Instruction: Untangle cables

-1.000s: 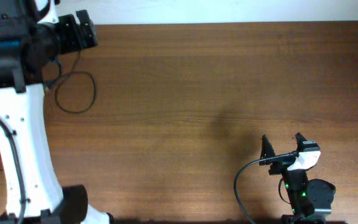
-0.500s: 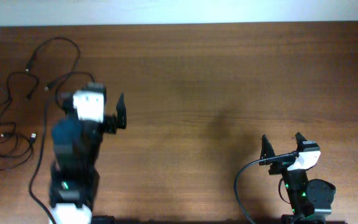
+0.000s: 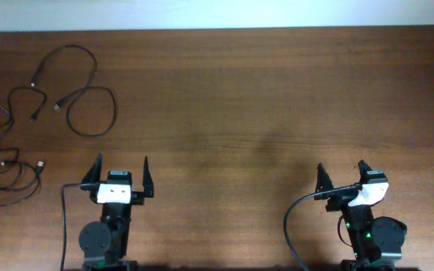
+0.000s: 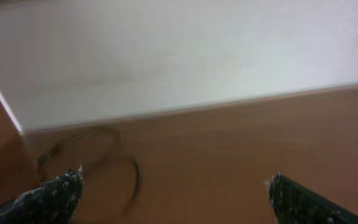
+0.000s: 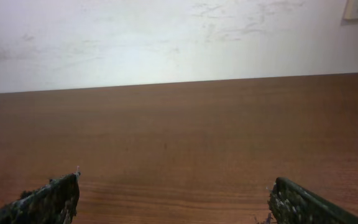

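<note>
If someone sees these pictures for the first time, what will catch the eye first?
The thin black cables sprawl in loose loops at the far left of the table, dark against the brown wood. Near the front edge, the left pincer and the right pincer both stand open and hold nothing, each well apart from the cables.

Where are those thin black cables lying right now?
In the overhead view, the cables lie loose at the table's far left corner, ahead and left of the left gripper, not touching it.
</note>
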You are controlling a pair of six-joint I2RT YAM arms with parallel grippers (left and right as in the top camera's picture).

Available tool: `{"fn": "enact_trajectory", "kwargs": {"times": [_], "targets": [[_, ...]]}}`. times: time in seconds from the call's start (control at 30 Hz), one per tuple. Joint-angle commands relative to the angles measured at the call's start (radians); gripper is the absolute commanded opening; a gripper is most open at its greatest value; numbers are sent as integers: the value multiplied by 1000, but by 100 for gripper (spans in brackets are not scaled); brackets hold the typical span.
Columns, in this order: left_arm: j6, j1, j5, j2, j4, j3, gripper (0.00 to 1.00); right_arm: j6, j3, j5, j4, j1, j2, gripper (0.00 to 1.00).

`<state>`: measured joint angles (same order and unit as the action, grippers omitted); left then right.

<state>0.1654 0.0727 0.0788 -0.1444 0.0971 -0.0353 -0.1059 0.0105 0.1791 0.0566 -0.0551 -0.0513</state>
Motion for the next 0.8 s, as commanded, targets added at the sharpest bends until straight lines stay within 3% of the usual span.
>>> {"fn": "enact_trajectory", "kwargs": {"times": [0.0, 0.77], "targets": [[16, 5, 8, 86, -159, 27, 99, -6, -5, 12, 5, 9, 6, 99], [16, 4, 4, 137, -173, 26, 99, -6, -5, 12, 5, 9, 6, 99]]}}
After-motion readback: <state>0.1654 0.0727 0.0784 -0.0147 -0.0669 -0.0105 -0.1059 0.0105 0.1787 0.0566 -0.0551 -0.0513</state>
